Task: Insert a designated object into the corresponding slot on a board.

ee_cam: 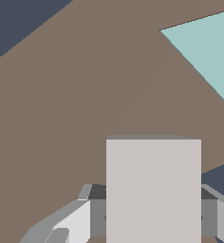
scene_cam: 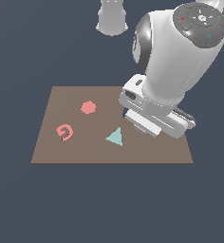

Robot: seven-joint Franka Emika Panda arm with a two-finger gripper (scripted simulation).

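The designated object, a pale grey-beige rectangular block (ee_cam: pixel 153 190), fills the lower middle of the wrist view. My gripper (ee_cam: pixel 153 216) is shut on it, with a finger (ee_cam: pixel 98 216) pressed against each side. It hangs over the brown board (ee_cam: pixel 85 95) (scene_cam: pixel 61 152). In the exterior view the gripper's hand (scene_cam: pixel 154 121) is low over the board's right part and hides the block. A dark patch (ee_cam: pixel 221 179) shows beside the block; whether it is the slot I cannot tell.
A teal triangle (scene_cam: pixel 115 137) (ee_cam: pixel 206 52) lies on the board close to the gripper. On the exterior view's left part of the board lie a pink hexagon (scene_cam: pixel 88 107) and a pink spiral piece (scene_cam: pixel 65 132). Dark floor surrounds the board.
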